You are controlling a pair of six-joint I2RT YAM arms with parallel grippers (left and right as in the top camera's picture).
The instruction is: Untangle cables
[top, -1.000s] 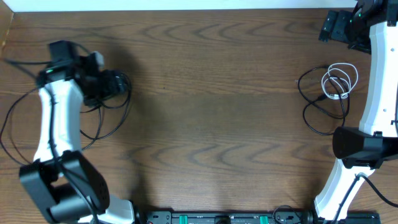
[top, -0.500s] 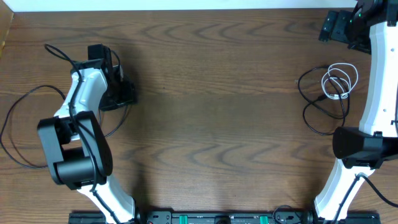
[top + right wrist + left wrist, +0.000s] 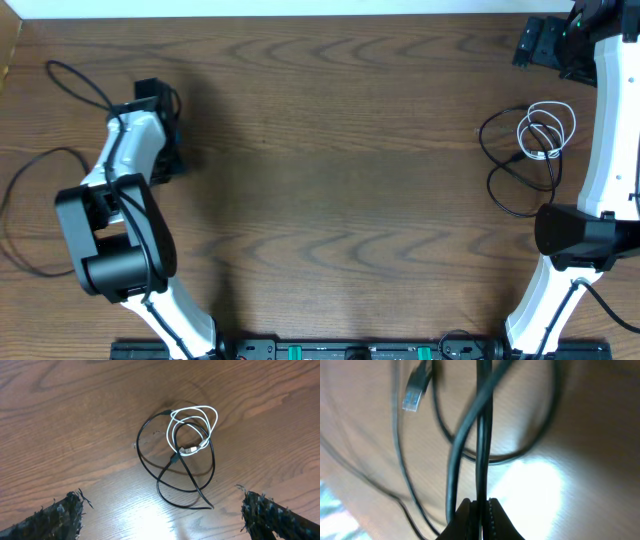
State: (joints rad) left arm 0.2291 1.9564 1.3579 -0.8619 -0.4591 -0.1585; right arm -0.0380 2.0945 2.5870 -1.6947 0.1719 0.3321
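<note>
In the left wrist view my left gripper [image 3: 481, 506] is shut on a black cable [image 3: 482, 435] that runs straight up from the jaws. A second strand curves beside it, and a small plug [image 3: 412, 397] lies on the wood at upper left. Seen from overhead, this black cable [image 3: 75, 78] loops out to the left of the left arm [image 3: 130, 150]. At the right, a coiled white cable [image 3: 545, 128] lies over another black cable [image 3: 505, 165]. My right gripper [image 3: 167, 520] hovers above that white cable [image 3: 192, 422] and black cable [image 3: 175, 477], open and holding nothing.
The wooden table [image 3: 340, 150] reaches a pale wall at the back. The right arm's white links [image 3: 610, 150] stand just right of the right-hand cables. A black rail [image 3: 350, 350] runs along the front edge.
The left gripper has gone from open to shut on the black cable and has moved left and toward the front edge. The cable's loops have shifted left. The right arm has not moved.
</note>
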